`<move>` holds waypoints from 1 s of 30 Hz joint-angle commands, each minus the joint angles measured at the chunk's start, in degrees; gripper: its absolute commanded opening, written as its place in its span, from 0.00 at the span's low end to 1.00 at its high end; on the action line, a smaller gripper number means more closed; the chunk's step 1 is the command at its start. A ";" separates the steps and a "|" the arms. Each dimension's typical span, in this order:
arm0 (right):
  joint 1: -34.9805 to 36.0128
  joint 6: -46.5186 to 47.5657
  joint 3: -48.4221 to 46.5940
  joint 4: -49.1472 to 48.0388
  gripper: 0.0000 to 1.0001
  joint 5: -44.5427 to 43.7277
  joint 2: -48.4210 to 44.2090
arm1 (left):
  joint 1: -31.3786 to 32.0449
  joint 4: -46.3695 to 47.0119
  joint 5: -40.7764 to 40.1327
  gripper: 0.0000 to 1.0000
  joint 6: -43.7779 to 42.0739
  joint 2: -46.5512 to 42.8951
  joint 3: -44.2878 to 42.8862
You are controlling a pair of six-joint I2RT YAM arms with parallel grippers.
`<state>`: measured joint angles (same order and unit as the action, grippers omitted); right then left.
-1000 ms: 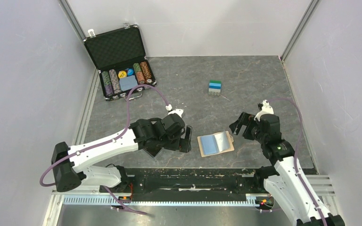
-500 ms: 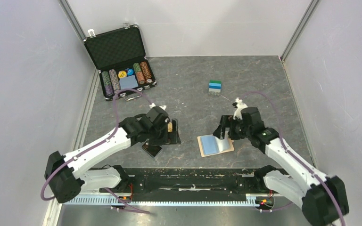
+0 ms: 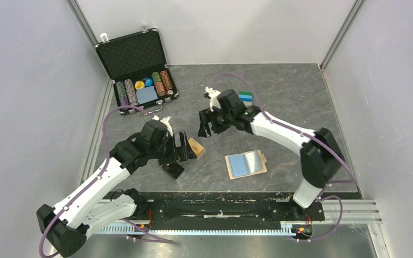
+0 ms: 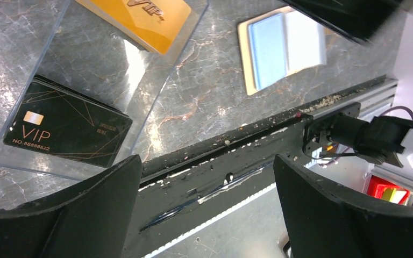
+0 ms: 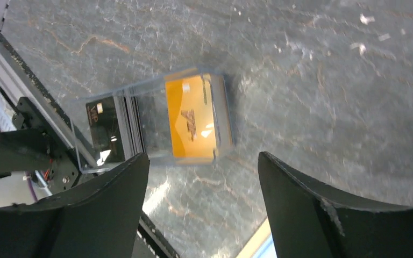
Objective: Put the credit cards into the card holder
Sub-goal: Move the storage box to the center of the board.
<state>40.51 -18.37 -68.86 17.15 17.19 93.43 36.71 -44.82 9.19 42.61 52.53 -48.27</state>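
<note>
Card holder [image 3: 246, 164], at 5 o'clock of right gripper [image 5: 203, 156], is loaded with blue card [image 3: 239, 166]. Orange card [image 5: 191, 118] and black card [image 4: 67, 129] are left in clear case [image 4: 113, 64] at its 9 o'clock. Left gripper [image 4: 205, 161] and right are spread, empty.

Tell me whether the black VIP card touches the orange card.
Apart. The left wrist view shows the black VIP card and orange card separated by bare clear plastic.

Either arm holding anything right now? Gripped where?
Nothing is held. The left gripper and right gripper both have open, empty jaws above the table.
</note>
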 commanded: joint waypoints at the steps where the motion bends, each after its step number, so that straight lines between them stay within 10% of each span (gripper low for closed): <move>1: 2.58 5.38 -9.84 5.52 0.74 -0.30 8.85 | -0.32 -0.42 2.61 0.97 -3.56 -2.49 -1.90; 20: 5.09 2.76 -6.03 7.69 0.13 -3.62 12.53 | -0.41 -2.12 1.30 0.96 -3.23 -3.97 1.92; 30: 5.02 -6.27 6.87 3.33 0.13 -3.49 0.97 | -0.37 -5.97 -7.28 0.85 -2.77 1.54 1.58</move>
<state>45.47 -19.05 -66.61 22.85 11.73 101.47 36.60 -48.62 6.92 40.60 51.62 -46.15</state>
